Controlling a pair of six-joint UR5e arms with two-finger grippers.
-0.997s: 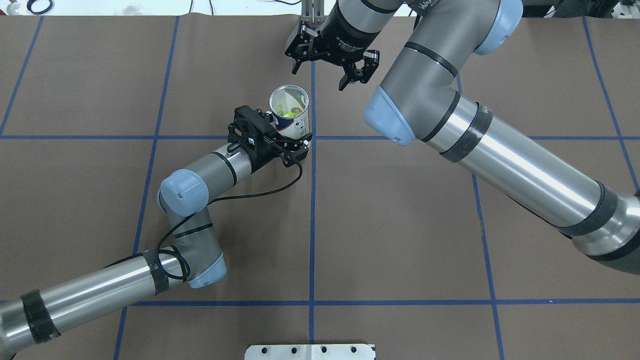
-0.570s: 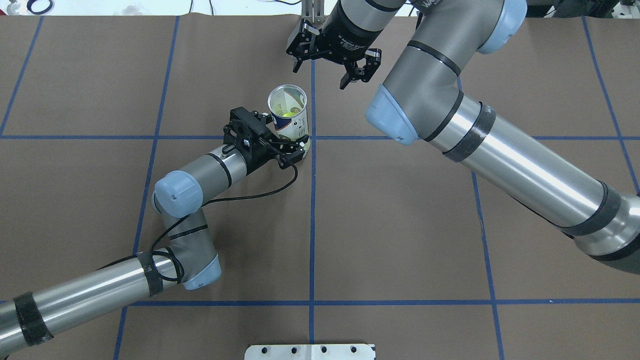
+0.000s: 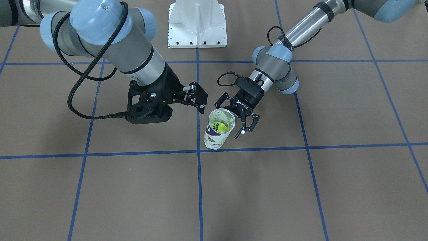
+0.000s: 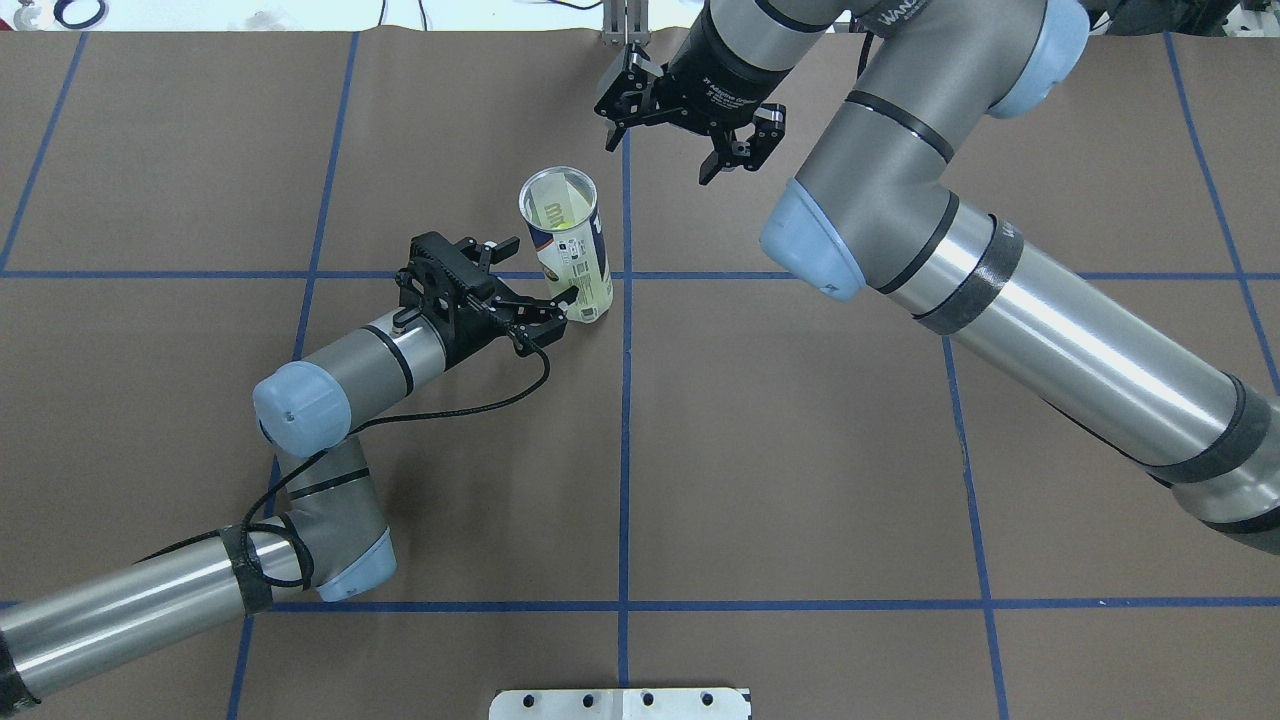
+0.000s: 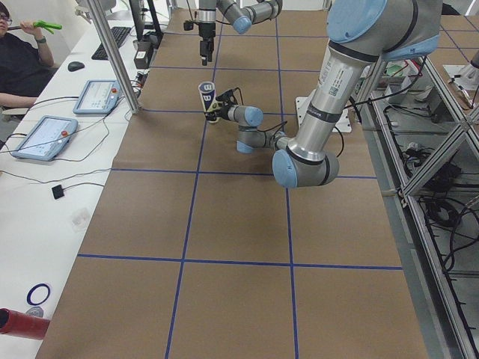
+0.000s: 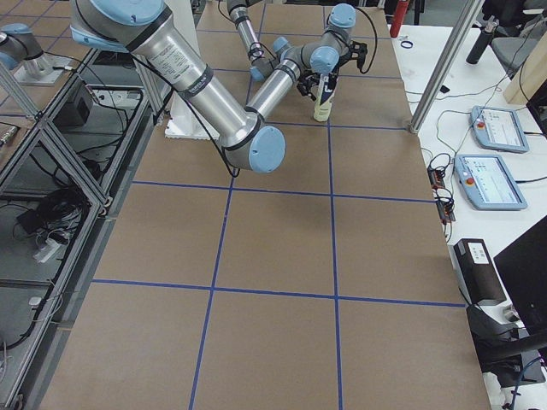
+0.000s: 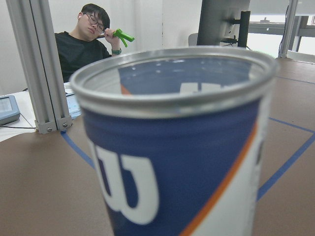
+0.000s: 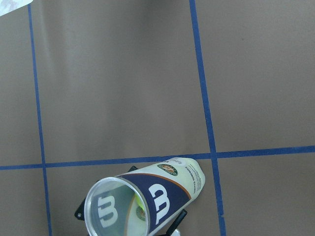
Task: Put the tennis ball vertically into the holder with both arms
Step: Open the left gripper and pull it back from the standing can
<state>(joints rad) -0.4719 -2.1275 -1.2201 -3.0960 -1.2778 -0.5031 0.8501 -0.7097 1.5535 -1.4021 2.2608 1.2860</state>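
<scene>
Holder (image 4: 575,262) stands just beside released left tool (image 4: 530,272) (right tool (image 4: 660,160) released, apart).

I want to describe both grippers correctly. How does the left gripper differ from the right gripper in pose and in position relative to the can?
Pose: the left gripper lies low and reaches sideways, while the right gripper hangs higher and points down. Position: the left gripper is close beside the lower part of the holder; the right gripper stands clearly apart from it. Shared: both are open and hold nothing.
</scene>
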